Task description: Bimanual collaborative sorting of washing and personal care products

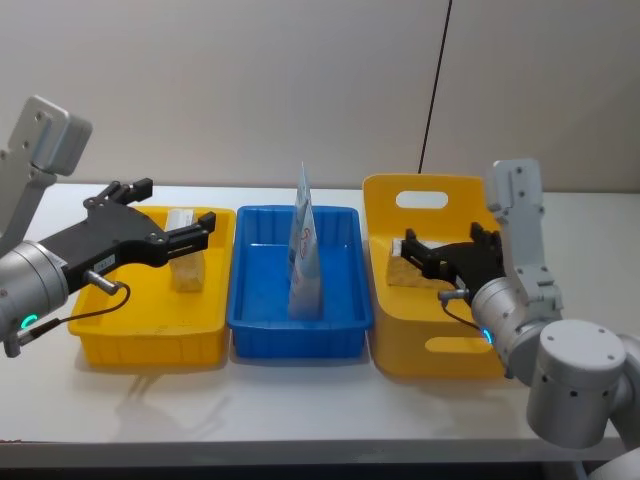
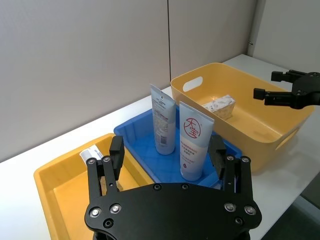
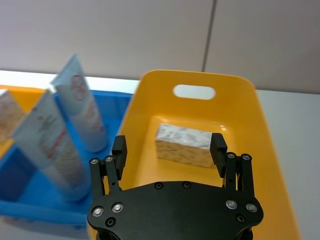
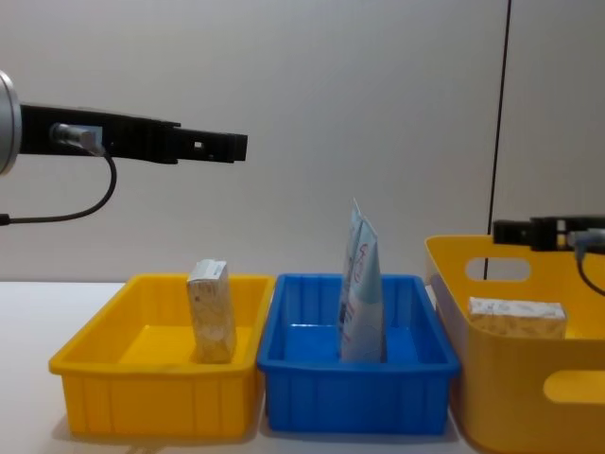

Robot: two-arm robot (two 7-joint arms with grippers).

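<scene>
The left claw (image 4: 236, 147), fingers spread and holding nothing, is held level, well above the left yellow tray (image 1: 150, 350). The upright carton (image 1: 185, 262) stands on end below its fingertips. Two tubes (image 1: 305, 250) stand upright in the blue tray (image 1: 300, 340), between the claws. The right claw (image 4: 499, 228), also spread and unladen, hovers over the yellow basket (image 1: 380, 190). The flat carton (image 3: 184, 145) lies beneath and ahead of it, its long axis running finger to finger, so a wrist turn looks likely.

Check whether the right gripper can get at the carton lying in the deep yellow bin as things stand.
Probably yes. The right gripper hangs open above the carton, which lies alone on the floor of the deep yellow bin. The bin's top is open and nothing covers the carton.
</scene>
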